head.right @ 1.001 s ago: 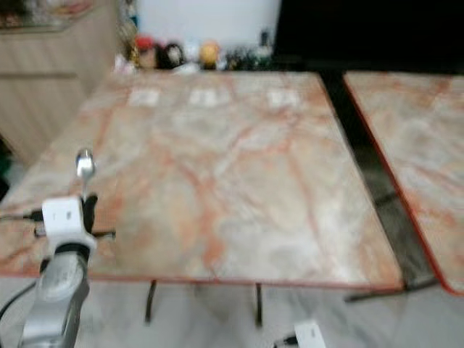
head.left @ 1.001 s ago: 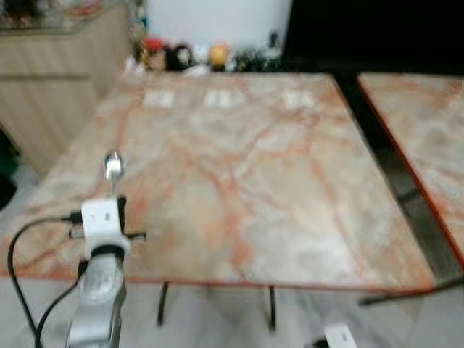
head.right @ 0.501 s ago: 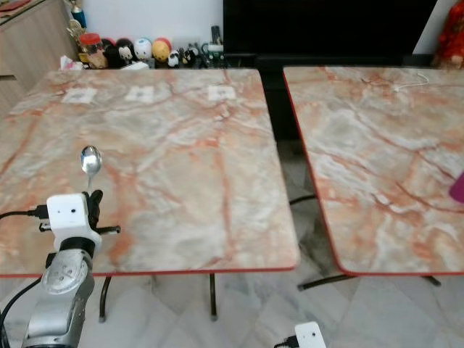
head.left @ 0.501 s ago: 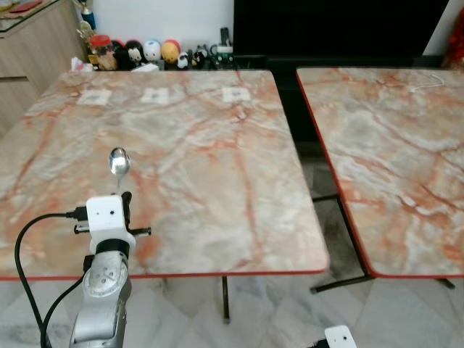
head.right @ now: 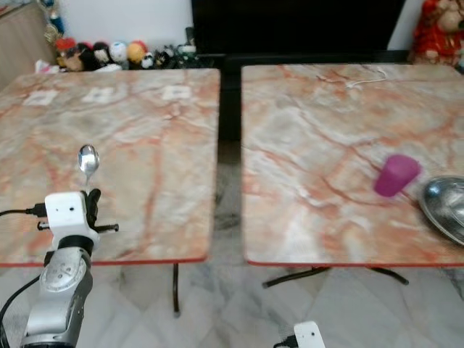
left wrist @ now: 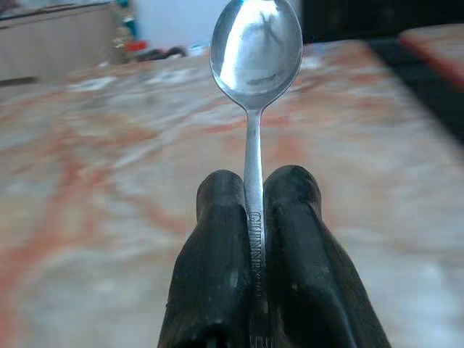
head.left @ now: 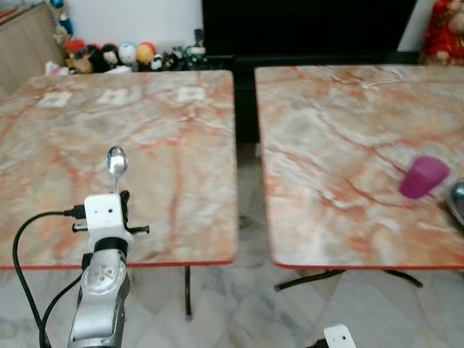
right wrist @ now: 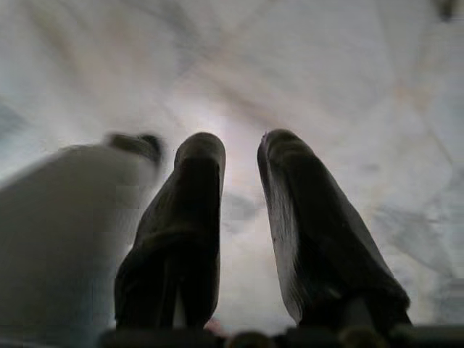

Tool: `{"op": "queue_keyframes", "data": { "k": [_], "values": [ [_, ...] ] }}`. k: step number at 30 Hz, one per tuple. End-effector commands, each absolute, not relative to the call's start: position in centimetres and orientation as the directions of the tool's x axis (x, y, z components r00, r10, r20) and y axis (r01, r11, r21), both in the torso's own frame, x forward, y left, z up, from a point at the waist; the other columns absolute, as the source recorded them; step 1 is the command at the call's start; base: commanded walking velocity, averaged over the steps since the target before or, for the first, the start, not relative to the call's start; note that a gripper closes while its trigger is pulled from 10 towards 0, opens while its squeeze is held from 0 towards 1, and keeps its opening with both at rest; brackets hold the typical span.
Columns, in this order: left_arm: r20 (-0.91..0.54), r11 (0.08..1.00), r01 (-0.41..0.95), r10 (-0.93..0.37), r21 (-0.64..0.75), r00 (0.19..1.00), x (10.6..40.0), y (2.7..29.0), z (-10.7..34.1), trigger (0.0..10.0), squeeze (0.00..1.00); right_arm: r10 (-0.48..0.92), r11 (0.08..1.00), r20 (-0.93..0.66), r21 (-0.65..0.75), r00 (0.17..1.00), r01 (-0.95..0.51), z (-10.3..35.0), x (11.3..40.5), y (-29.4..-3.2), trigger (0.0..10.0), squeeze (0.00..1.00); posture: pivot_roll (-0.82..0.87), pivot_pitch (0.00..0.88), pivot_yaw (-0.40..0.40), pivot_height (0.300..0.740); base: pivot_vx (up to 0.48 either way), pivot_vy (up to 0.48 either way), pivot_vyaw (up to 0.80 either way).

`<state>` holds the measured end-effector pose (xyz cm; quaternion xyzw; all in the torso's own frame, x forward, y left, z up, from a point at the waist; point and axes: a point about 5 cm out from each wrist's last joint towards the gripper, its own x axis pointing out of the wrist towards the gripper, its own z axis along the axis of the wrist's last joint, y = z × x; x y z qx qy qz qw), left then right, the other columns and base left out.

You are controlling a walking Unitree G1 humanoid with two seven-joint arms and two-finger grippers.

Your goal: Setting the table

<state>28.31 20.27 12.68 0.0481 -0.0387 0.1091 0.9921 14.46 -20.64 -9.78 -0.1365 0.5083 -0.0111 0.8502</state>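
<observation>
So far, little is laid. Left gripper is clamped on the handle of a shiny metal spoon, bowl upright above the fingers, over the near edge of the left marble-patterned table. Well off to its right, on the second marble table, stand a magenta plastic cup and a steel bowl. Right gripper hangs over the floor, fingers apart, empty. Spoon not yet placed; most remains.
</observation>
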Motion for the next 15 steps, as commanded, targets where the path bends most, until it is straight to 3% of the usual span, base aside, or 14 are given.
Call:
{"op": "queue_keyframes", "data": {
  "k": [1,15],
  "values": [
    [0.12,0.963,-0.25,0.237,0.1,0.964,28.23,21.2,13.47,10.0,0.0,-0.149,0.966,-0.859,-0.233,0.49,-0.116,-9.75,14.69,-20.26,10.0,0.0,0.0,0.029,0.012,0.74,0.0,-0.469,0.0],
    [0.156,0.963,-0.244,0.225,0.114,0.962,28.25,20.96,14.15,10.0,0.0,-0.151,0.965,-0.859,-0.236,0.49,-0.117,-9.75,14.68,-20.3,10.0,0.0,0.0,0.03,0.012,0.74,0.0,-0.467,0.0]
  ]
}}
